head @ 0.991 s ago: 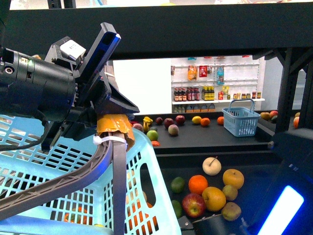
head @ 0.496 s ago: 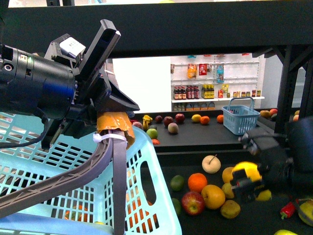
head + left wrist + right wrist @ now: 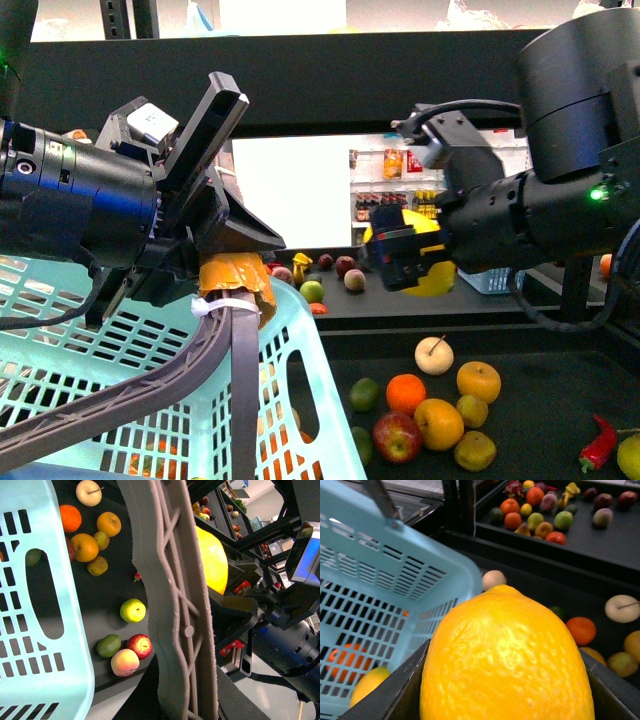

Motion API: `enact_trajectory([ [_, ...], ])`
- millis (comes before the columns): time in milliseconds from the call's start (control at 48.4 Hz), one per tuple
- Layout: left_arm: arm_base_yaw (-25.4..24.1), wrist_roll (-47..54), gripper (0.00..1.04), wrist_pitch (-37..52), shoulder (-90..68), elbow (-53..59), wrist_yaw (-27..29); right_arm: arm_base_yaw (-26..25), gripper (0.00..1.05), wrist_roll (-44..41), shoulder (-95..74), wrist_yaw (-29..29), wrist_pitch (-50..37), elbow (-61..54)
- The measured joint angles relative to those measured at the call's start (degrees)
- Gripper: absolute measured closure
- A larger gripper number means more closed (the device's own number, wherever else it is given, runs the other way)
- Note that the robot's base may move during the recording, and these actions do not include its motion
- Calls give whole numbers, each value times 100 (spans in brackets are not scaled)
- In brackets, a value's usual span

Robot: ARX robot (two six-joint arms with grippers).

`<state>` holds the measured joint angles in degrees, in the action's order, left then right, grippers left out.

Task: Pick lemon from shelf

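My right gripper [image 3: 405, 255] is shut on the bright yellow lemon [image 3: 432, 278] and holds it in the air above the black shelf tray [image 3: 540, 400], right of the basket. The lemon fills the right wrist view [image 3: 505, 655] between the dark jaws and shows behind the handle in the left wrist view [image 3: 212, 560]. My left gripper [image 3: 230, 265] is shut on the grey handle [image 3: 235, 370] of the light-blue basket [image 3: 310, 400]. The handle crosses the left wrist view [image 3: 175, 605].
Loose fruit lies on the shelf tray: an orange [image 3: 405, 392], a red apple [image 3: 397, 436], yellow apple-like fruits [image 3: 478, 380], a lime [image 3: 363, 393], a red chilli [image 3: 598, 443]. The basket holds some fruit [image 3: 342, 662]. More fruit sits on a far tray [image 3: 345, 268].
My right arm has lifted the lemon from just above the fruit pile on the tray up and to the left, towards the basket. The left arm and basket have barely moved.
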<state>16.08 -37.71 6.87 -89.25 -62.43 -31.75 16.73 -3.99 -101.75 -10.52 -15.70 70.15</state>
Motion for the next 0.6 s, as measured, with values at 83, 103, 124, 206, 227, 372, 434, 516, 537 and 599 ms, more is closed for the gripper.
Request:
enact_trajectory([
  [83, 0, -2, 95, 0, 0, 0, 0, 173, 34, 103, -103, -2, 55, 85],
  [103, 0, -2, 95, 0, 0, 0, 0, 192, 34, 109, -120, -2, 59, 98],
  [124, 0, -2, 95, 0, 0, 0, 0, 227, 34, 149, -157, -4, 68, 125],
  [206, 0, 0, 95, 0, 0, 0, -2, 369, 34, 251, -365, 0, 85, 229],
  [227, 0, 0, 95, 0, 0, 0, 0, 391, 34, 271, -417, 7, 85, 251],
  [372, 0, 0, 95, 0, 0, 0, 0, 520, 34, 413, -717, 20, 63, 369],
  [434, 0, 0, 95, 0, 0, 0, 0, 619, 34, 463, -898, 44, 57, 501],
  [516, 0, -2, 95, 0, 0, 0, 0, 726, 34, 498, -1034, 50, 44, 649],
  [537, 0, 0, 95, 0, 0, 0, 0, 765, 34, 522, -1082, 48, 44, 702],
  [599, 0, 0, 95, 0, 0, 0, 0, 828, 34, 568, -1145, 46, 44, 776],
])
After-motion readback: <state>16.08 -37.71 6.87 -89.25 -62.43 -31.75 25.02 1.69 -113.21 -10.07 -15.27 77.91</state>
